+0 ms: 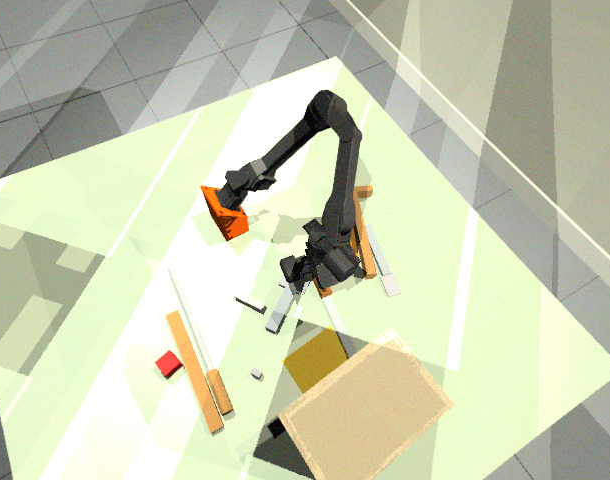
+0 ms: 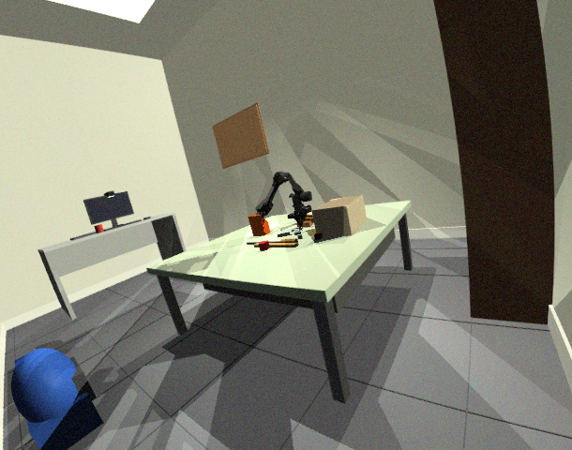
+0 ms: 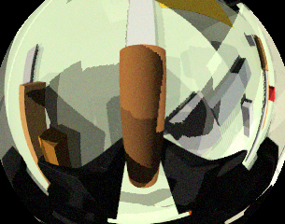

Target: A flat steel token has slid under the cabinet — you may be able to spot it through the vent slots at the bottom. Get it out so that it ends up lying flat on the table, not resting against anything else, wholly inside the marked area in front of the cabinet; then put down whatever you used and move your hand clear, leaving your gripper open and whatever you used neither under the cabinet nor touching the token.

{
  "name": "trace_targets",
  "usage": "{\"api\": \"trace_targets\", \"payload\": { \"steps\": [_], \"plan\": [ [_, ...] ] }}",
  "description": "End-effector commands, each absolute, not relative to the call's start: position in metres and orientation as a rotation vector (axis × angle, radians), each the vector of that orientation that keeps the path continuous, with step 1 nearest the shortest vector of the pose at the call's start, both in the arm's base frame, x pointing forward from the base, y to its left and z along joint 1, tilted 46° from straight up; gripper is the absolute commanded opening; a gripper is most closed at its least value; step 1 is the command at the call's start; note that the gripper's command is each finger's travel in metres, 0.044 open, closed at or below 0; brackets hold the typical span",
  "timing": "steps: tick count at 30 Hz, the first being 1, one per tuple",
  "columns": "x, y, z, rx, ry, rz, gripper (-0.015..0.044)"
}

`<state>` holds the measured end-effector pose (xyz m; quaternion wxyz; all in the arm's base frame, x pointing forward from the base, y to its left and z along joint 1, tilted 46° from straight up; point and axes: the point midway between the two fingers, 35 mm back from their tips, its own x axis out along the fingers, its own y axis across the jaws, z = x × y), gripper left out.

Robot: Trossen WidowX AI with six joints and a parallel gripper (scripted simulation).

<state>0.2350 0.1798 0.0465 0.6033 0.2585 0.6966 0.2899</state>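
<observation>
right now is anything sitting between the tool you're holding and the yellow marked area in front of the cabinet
Nothing visible does. The gripper is shut on the wooden-handled tool, whose pale blade points toward the yellow marked area; only bare table shows between them.

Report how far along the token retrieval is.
Done: a tool is picked; the gripper has its jaws shut on the brown handle of a pale-bladed tool. In hand: it hangs over the table, short of the cabinet. Left: no token shows in the yellow marked area, so raking it out, putting the tool down and opening the jaws all remain.
</observation>
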Motion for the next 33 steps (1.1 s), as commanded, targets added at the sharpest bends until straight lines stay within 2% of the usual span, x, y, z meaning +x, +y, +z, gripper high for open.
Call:
{"api": "trace_targets", "payload": {
  "steps": [1,33],
  "plan": [
    [0.228,0.179,0.046,0.6,1.617,0.669,0.0],
    [0.192,0.178,0.053,0.601,1.619,0.669,0.0]
  ]
}}
